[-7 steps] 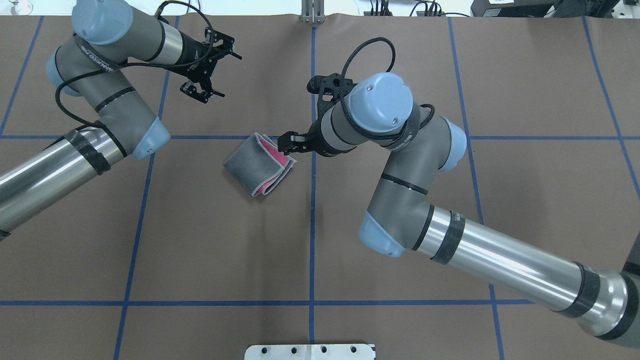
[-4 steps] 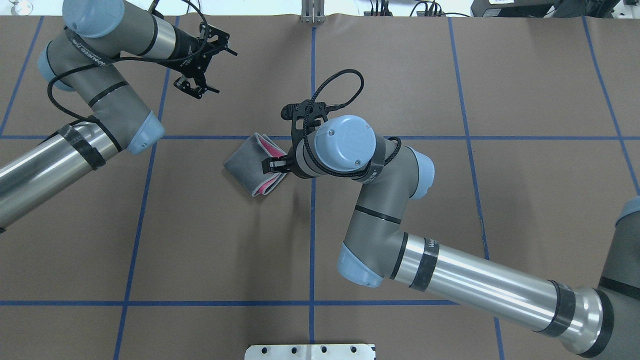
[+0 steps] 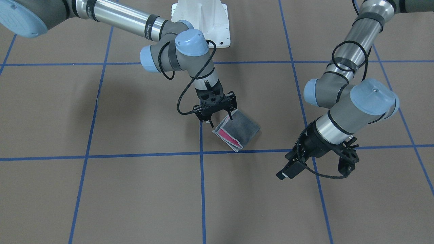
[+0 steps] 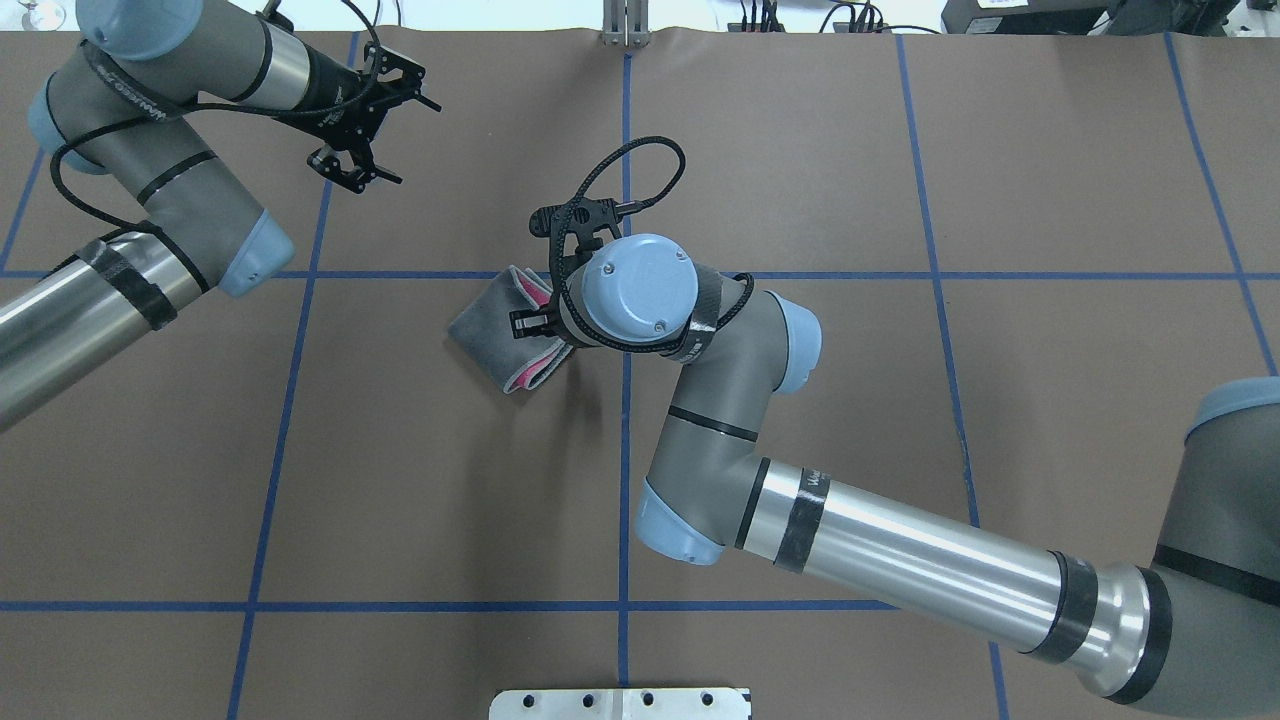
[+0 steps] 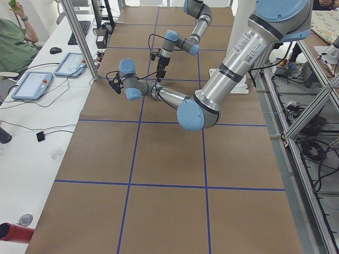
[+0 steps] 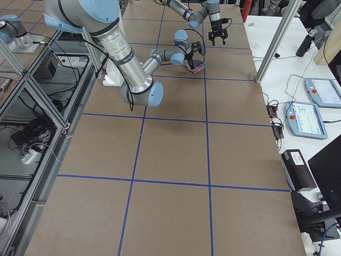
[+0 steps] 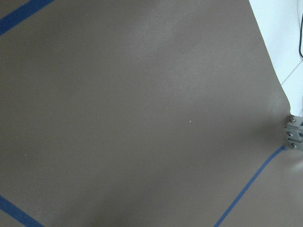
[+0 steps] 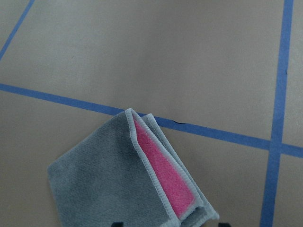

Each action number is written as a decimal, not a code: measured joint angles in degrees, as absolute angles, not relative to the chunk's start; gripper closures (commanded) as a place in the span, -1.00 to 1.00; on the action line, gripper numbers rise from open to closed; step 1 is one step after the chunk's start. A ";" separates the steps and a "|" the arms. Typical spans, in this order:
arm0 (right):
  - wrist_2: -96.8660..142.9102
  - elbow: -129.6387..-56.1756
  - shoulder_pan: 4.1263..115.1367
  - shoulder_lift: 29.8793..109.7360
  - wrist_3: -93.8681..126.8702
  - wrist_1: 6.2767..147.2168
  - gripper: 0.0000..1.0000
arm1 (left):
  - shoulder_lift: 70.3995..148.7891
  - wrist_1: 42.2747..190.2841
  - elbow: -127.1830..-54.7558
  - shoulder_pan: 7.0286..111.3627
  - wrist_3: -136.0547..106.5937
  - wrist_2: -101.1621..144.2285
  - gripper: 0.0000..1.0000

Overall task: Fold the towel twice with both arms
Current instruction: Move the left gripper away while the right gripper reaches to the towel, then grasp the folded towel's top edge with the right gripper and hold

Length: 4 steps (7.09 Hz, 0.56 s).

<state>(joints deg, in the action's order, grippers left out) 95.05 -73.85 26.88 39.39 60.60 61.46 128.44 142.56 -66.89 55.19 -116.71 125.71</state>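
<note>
At table centre, just beside a crossing of the blue tape lines (image 4: pixel 400 274), the towel (image 4: pixel 490 335) lies folded, grey face up. Pink shows between the layers at its open edge. My right gripper (image 3: pixel 219 119) hangs over that open edge, fingers spread to either side of it; cannot tell whether they touch the cloth. My left gripper (image 4: pixel 418 143) is well apart from the towel, fingers spread above the brown table (image 4: pixel 400 480).

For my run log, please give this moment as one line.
towel: folded, on table | right gripper: open, over its edge | left gripper: open, away
</note>
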 measured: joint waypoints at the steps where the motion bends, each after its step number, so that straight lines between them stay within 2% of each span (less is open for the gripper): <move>1: 94.96 -72.75 26.79 38.94 60.44 61.39 -0.25 | 128.31 142.56 -66.81 55.51 -116.03 126.04 -1.00; 4: 94.82 -71.04 26.29 38.66 59.16 61.35 -0.23 | 128.09 142.56 -66.63 55.86 -115.54 126.54 -1.00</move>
<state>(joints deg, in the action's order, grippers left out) 94.82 -71.04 26.29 38.66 59.16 61.35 128.09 142.56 -66.63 55.86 -115.54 126.54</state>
